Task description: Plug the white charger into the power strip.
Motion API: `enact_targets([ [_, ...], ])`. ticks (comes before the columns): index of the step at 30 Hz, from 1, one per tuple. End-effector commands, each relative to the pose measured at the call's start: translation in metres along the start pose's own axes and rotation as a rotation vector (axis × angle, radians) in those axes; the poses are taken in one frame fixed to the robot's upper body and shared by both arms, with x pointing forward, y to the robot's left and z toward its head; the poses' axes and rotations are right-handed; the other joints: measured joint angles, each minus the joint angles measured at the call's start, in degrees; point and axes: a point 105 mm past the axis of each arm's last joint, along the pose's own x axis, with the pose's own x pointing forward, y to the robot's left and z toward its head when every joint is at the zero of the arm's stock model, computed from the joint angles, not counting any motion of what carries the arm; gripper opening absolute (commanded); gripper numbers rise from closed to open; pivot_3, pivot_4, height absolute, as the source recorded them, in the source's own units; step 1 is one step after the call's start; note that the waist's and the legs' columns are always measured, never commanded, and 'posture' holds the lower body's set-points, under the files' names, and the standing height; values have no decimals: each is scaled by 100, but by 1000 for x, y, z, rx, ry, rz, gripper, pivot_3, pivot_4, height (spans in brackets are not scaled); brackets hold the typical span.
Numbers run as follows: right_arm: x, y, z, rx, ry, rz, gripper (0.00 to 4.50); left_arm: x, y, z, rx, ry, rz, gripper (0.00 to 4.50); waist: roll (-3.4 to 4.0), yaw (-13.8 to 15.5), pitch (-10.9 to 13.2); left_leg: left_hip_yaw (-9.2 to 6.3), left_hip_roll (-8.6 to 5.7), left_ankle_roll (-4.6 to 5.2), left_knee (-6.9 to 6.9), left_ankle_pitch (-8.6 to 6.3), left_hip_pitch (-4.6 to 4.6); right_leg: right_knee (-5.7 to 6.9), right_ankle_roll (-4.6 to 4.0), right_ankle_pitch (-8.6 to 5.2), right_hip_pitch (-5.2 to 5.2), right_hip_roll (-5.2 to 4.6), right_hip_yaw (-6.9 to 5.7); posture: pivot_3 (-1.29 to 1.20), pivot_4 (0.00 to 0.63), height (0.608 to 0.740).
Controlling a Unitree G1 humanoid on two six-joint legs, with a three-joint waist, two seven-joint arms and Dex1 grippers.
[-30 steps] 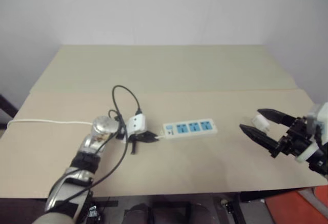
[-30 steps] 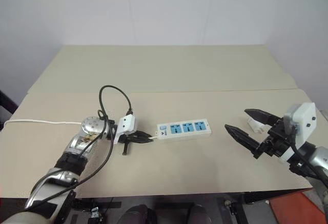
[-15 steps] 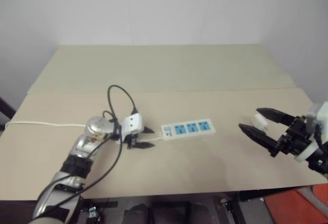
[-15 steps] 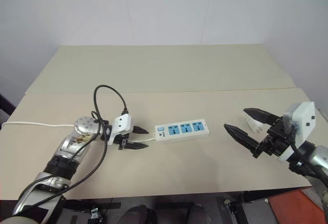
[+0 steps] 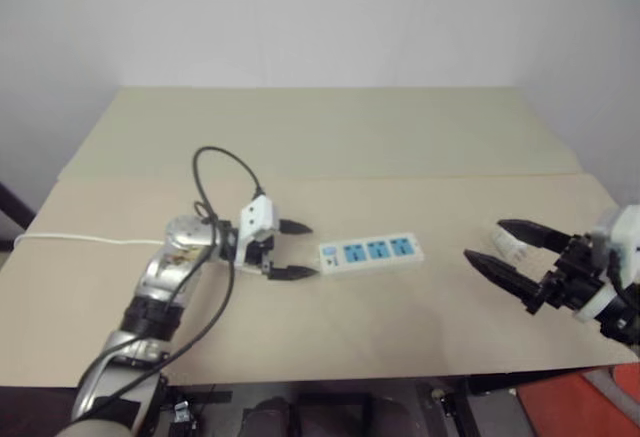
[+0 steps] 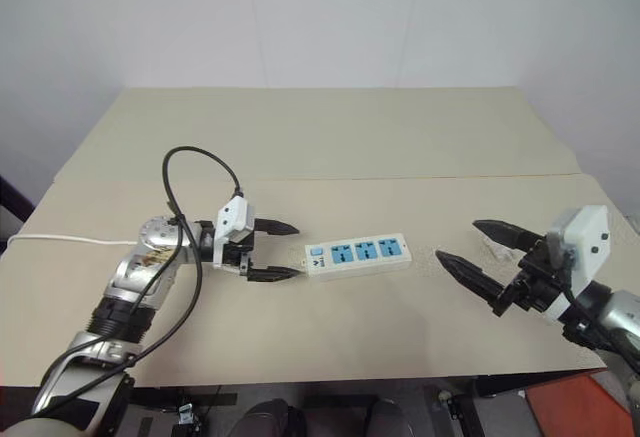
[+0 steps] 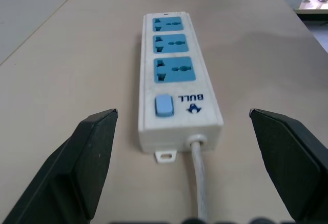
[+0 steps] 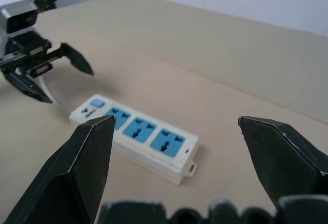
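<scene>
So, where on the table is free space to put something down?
Free: the far half of the table, behind the power strip, and the near strip in front of it. Crowded: by the open left gripper and around the white charger behind the open right gripper.

Power strip: white casing, three blue sockets in a row, one pale blue switch, dark blue lettering and logo beside the switch; white cord.
Table: plain beige top, no pattern.
Left gripper: black fingers on a white block.
Right gripper: black fingers on a white block.
White charger: white.
Wall: plain white.
</scene>
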Motion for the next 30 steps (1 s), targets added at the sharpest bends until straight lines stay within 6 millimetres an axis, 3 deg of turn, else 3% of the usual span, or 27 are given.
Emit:
enact_targets([
  [1,1,5,4,-73,15,71,4500,10,-4,3,34,-20,-17,4476,0,-1,0,0,0,0,1,0,2,-1,0,0,1,0,1,0,150,740],
  [13,-1,2,-6,-159,129,208,4500,34,-6,-15,38,1,-14,4476,-2,20,1,-3,2,2,2,-1,2,-4,-1,0,2,-1,1,0,150,740],
  [30,1,3,-6,-150,97,205,4500,51,-1,-27,-1,-44,61,4476,-3,50,1,-5,5,2,3,-1,0,-6,-1,0,0,-6,0,0,150,740],
])
